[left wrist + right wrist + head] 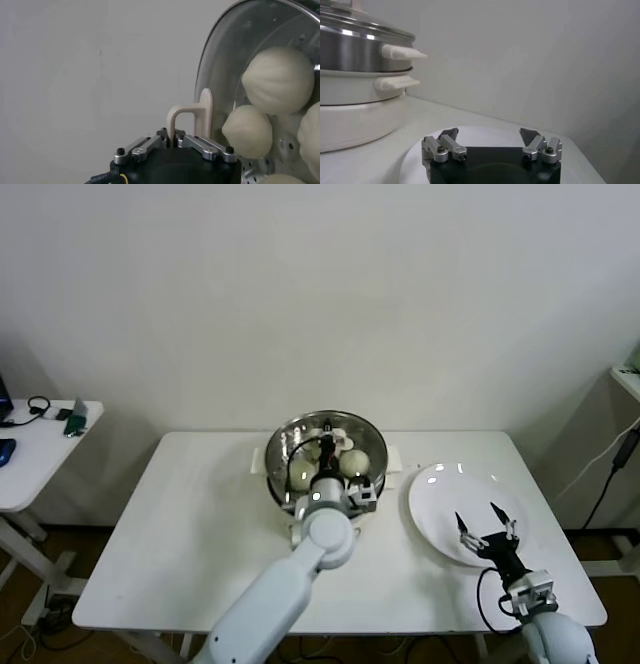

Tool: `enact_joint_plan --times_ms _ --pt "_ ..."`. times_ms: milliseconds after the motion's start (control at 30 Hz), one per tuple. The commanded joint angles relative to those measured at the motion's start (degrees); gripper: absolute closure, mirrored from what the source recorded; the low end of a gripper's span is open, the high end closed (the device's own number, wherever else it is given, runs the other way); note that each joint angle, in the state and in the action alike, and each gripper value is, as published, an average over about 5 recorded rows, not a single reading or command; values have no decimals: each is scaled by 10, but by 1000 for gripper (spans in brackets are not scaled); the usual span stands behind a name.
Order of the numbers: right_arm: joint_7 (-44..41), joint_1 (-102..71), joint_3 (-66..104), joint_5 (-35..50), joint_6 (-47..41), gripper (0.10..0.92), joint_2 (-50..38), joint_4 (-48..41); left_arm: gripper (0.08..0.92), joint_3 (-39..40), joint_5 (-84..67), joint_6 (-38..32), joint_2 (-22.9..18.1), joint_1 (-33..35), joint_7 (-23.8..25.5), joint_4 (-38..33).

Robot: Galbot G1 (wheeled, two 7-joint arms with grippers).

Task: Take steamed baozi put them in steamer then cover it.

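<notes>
Both tools differ, left tool [175,142] clamped on cover [220,80] handle, right tool [484,522] spread.

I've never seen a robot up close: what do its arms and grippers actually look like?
Both arms are smooth, rounded white shells. The left gripper and right gripper have black bodies with silvery metal finger links held by dark screws; the right's fingers taper to dark points. A black cable loops beside the right wrist.

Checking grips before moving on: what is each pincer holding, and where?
Left pincer grips the glass lid by its white handle; right pincer holds nothing.
</notes>
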Motion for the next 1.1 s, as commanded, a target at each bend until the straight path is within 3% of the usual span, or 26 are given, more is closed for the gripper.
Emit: enact_joint_plan --times_ms 33,667,1100 --pt "0 0 1 0 1 203 0 -1 849 0 7 28 0 0 4 7" --pt "-11 -1 12 9 0 203 5 -4 828 1 -12 28 11 11 3 -17" --pt "-5 4 15 24 -19 203 3 -13 472 11 -46 28 79 35 10 -135"
